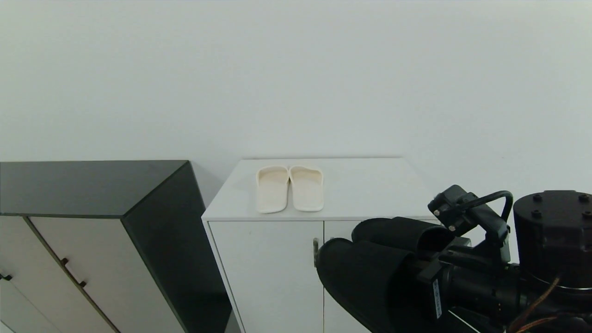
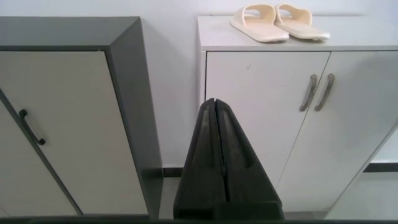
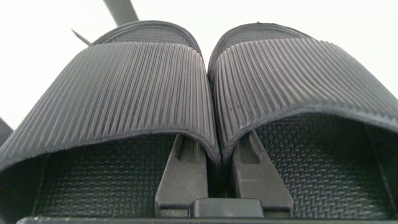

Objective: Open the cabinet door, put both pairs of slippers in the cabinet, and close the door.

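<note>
1. The white cabinet (image 1: 266, 268) stood shut, with two upright metal handles (image 2: 317, 92) at its centre seam.
2. The left claw (image 2: 215, 112), pressed together and empty, faced the cabinet front and looked freer to pull.
3. The right claw (image 3: 216, 146) pinched ribbed black slippers (image 1: 370, 268) before the cabinet doors.
4. Smooth cream slippers (image 1: 290, 188) lay side by side on the cabinet top.
</note>
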### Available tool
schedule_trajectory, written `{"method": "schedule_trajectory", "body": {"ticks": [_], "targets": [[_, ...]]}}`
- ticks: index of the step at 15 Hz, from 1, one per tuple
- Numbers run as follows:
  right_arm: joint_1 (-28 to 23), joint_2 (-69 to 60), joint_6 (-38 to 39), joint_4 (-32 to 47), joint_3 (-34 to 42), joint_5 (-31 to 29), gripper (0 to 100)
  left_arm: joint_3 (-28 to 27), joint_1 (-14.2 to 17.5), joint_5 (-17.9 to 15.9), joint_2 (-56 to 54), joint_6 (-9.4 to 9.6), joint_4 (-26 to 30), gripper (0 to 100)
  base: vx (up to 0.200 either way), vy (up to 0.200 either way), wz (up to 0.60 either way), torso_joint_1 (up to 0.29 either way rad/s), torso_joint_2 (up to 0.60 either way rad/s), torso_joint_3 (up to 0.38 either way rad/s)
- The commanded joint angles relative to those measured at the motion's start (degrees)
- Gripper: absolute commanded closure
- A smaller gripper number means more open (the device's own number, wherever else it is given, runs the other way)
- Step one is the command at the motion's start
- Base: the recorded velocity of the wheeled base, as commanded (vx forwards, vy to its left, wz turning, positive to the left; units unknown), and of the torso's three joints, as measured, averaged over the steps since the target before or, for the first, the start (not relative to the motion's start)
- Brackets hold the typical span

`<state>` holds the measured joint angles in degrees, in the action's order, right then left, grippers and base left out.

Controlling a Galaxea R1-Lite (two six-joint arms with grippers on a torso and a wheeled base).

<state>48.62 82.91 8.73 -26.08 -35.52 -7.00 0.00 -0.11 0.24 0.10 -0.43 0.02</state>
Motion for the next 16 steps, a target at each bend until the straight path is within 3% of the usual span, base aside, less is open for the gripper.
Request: {"method": "schedule_trajectory", "body": {"ticks": [1, 16], "targets": [[0.1, 0.1, -0.1, -0.1, 0.4, 0.0, 100, 0.0, 0.0, 0.0, 0.0, -0.01, 0.0, 100, 0.000, 0.000, 0.00, 0.000, 0.00, 0.000], [0.1, 0.6, -0.3, -0.1, 0.5, 0.0, 100, 0.0, 0.0, 0.0, 0.0, -0.01, 0.0, 100, 0.000, 0.000, 0.00, 0.000, 0.00, 0.000]]}}
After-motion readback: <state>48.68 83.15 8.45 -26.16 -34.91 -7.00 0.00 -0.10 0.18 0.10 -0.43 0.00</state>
